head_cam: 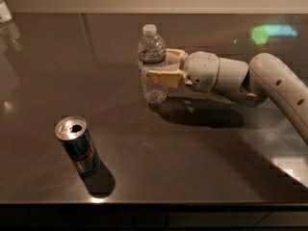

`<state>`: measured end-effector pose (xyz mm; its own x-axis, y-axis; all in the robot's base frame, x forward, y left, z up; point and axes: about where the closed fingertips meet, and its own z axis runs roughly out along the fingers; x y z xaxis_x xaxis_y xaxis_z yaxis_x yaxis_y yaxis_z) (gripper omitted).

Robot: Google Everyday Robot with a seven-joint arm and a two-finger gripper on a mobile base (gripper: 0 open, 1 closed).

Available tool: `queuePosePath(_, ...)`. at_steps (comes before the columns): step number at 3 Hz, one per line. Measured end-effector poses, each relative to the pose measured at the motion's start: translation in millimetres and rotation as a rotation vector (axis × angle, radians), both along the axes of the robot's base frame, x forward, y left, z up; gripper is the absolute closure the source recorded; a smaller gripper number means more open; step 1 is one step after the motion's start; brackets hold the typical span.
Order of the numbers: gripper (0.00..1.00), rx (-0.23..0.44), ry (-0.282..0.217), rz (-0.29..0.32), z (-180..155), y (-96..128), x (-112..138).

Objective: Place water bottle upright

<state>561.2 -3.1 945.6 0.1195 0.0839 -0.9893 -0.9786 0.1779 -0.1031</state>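
Observation:
The water bottle (pixel 152 47), clear and ribbed with a white cap, stands upright at the middle back of the dark table (pixel 192 167). Its base is at or just above the tabletop; I cannot tell which. My gripper (pixel 156 67) reaches in from the right. It is shut on the bottle's middle, with one tan finger (pixel 163 77) across the front and the other behind.
A dark blue and silver drink can (pixel 79 148) stands upright near the front left, well apart from the bottle. A pale object (pixel 5 11) sits at the far left back corner. The arm (pixel 279 90) spans the right side above the table.

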Motion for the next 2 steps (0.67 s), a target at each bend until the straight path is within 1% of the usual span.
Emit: queuePosePath(2, 1.00, 0.045, -0.002, 0.008, -9.7, -4.2, -4.3)
